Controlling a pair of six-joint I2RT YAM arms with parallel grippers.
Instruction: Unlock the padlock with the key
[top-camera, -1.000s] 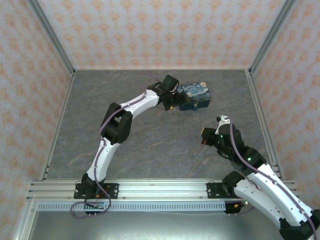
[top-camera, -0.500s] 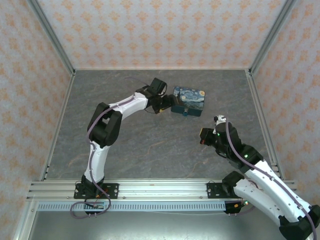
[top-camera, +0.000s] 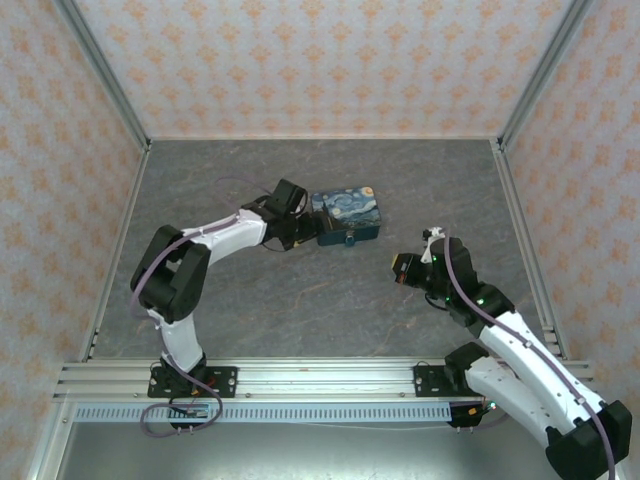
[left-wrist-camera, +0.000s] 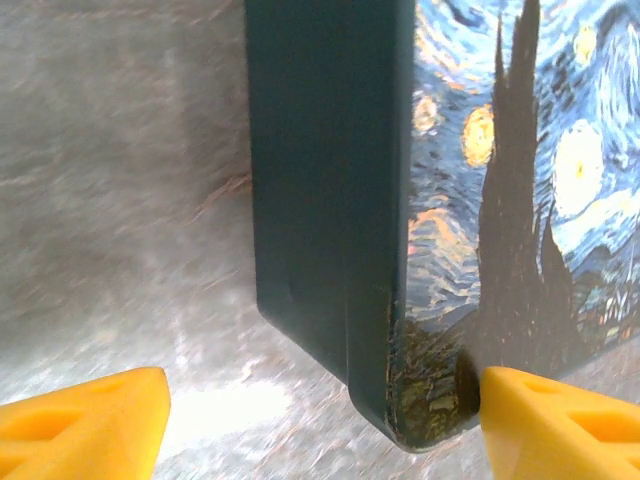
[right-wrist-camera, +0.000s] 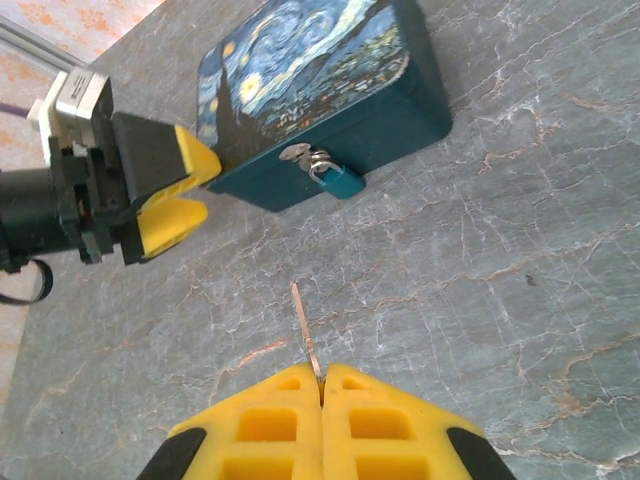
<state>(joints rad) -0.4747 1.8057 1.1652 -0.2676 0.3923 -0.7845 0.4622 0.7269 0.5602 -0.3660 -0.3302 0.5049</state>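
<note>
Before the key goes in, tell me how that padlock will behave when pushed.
The padlock hangs by its shackle from the latch on the box, so it will likely swing or twist aside rather than hold still. It looks tiny beside the box, so probably very light. Its smooth-looking body may let the thin key skid off.

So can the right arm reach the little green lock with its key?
Probably yes: the right gripper holds the key, the padlock hangs on the box side facing it, and just bare table lies between them.
</note>
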